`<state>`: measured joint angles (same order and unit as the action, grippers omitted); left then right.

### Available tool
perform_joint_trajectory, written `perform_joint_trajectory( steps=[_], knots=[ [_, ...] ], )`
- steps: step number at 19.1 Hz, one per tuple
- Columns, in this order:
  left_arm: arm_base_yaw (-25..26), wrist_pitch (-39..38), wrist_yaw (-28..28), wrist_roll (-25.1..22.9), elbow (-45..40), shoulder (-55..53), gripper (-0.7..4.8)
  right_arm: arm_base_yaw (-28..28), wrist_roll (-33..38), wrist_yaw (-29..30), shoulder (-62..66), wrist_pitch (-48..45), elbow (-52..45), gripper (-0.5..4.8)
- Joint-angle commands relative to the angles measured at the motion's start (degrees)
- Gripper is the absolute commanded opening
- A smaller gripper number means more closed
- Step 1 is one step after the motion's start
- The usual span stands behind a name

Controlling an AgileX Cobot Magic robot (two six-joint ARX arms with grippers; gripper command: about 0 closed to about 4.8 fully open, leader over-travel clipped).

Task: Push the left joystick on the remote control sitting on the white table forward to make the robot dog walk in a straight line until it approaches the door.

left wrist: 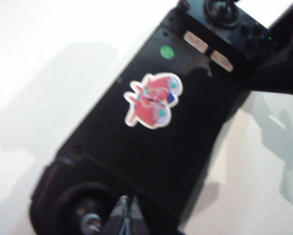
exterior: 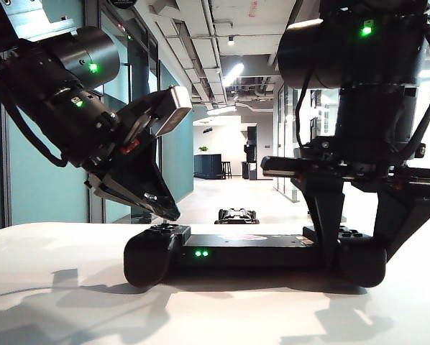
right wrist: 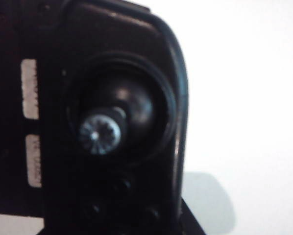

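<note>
The black remote control [exterior: 244, 253] lies on the white table [exterior: 57, 287], two green lights on its front. My left gripper [exterior: 173, 213] is shut, its tips pressed together [left wrist: 129, 209], slanting down just beside the left joystick [left wrist: 90, 223] on the controller's left end [exterior: 165, 227]. My right gripper [exterior: 359, 244] straddles the controller's right end, one finger on each side of the handle, shut on it. The right wrist view looks straight down on the right joystick [right wrist: 100, 133]. The robot dog [exterior: 236, 214] stands low on the corridor floor beyond the table. I cannot make out the door.
A red cartoon sticker [left wrist: 152, 100] and a green dot [left wrist: 166, 52] mark the controller's top. A long corridor with teal walls [exterior: 28, 180] and ceiling lights runs away behind the table. The right arm's finger [left wrist: 283, 54] stands at the controller's far end.
</note>
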<state>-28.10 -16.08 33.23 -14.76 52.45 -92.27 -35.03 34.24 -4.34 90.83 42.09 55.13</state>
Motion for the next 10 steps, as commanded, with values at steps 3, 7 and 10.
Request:
perform_joint_trajectory(
  steps=[3,7,10],
  knots=[
    [0.04,2.36,-0.55,-0.26,0.13,-0.39,-0.06,-0.02,0.07,0.39,-0.07,-0.11,0.15,1.97],
    [0.22,1.86,-0.85,-0.28,0.13,-0.39,-0.06,-0.02,0.07,0.39,-0.07,-0.11,0.15,1.97],
    [2.99,1.55,4.39,-0.26,0.13,-0.50,-0.06,-0.02,0.07,0.39,-0.07,-0.15,0.15,1.97]
  ],
)
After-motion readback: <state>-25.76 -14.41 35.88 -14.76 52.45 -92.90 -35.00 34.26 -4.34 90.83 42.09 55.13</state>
